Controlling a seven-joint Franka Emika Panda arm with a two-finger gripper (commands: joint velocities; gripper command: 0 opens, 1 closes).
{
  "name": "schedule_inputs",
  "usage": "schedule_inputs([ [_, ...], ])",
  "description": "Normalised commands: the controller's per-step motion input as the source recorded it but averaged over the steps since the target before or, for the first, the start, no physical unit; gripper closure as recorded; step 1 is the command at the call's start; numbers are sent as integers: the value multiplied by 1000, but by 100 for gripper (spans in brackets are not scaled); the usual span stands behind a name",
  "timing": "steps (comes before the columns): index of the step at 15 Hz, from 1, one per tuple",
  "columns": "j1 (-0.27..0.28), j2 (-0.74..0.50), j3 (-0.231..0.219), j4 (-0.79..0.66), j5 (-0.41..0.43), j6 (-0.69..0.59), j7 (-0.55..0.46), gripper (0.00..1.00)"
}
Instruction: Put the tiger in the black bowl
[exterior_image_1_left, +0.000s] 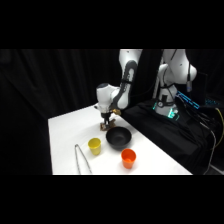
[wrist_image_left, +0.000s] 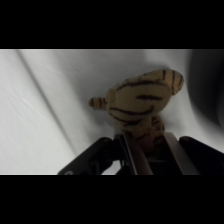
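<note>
Tan and brown-striped, the tiger sits clamped between the two fingers of my claw, its lower body pinched and its head clear of them, so I judge the grip firm enough to carry. In the side view I hang just at the black bowl's eleven o'clock, close over the white counter. The bowl looks empty; the tiger is not yet in it.
</note>
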Motion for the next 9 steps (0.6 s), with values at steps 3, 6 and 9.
schedule_inputs([
  [3, 215, -318, -203, -102, -207, -159, 142, 92],
  [6, 303, -618, -280, -239, -371, -320, 206, 93],
  [9, 212, -683, -160, -244, -418, -394, 242, 92],
])
